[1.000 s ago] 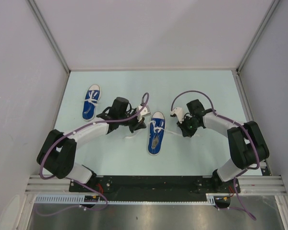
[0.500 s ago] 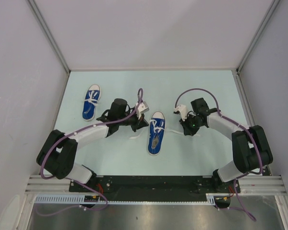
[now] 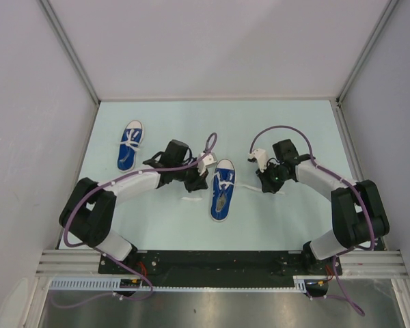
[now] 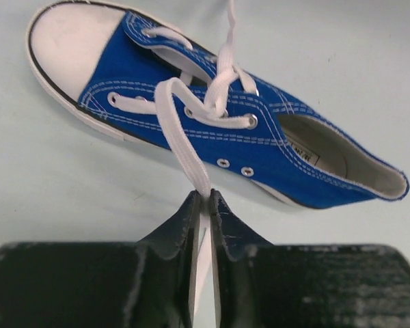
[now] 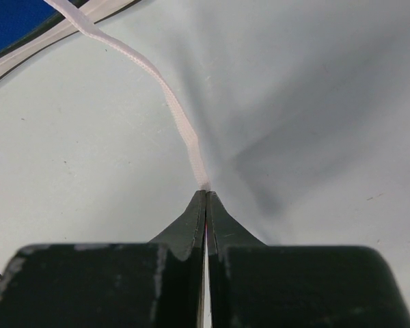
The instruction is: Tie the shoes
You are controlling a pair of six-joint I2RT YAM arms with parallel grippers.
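Top external, mint table, white walls, L gripper & R gripper each pinching lace.

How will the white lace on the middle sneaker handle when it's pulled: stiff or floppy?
Probably floppy: the lace is flat and bends freely across the sneaker. The small canvas sneaker looks light, so a tug may slide it on the smooth table.
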